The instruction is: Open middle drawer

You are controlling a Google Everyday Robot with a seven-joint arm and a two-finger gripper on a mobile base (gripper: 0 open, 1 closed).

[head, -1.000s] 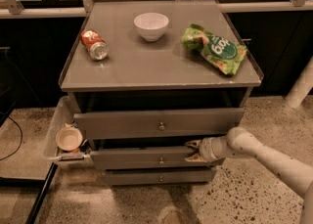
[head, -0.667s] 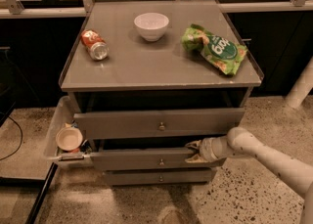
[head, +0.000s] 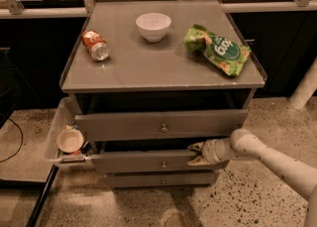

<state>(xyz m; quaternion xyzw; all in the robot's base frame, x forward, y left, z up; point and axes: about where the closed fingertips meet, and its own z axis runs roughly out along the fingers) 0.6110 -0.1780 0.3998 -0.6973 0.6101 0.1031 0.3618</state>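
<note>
The middle drawer (head: 148, 162) is a grey flat front with a small round knob (head: 163, 163), between a taller drawer (head: 148, 124) above and a slim drawer (head: 148, 179) below. It stands out a little from the cabinet, with a dark gap above its top edge. My gripper (head: 194, 153) reaches in from the right on a white arm (head: 267, 159). It is at the right part of the middle drawer's top edge, one finger above the edge and one on the face, not clamped on the front.
On the cabinet top (head: 148, 67) lie a tipped red can (head: 96, 45), a white bowl (head: 153, 26) and a green snack bag (head: 218, 48). A clear side bin (head: 55, 132) at the left holds a small bowl (head: 69, 140). A white post (head: 304, 89) stands at the right.
</note>
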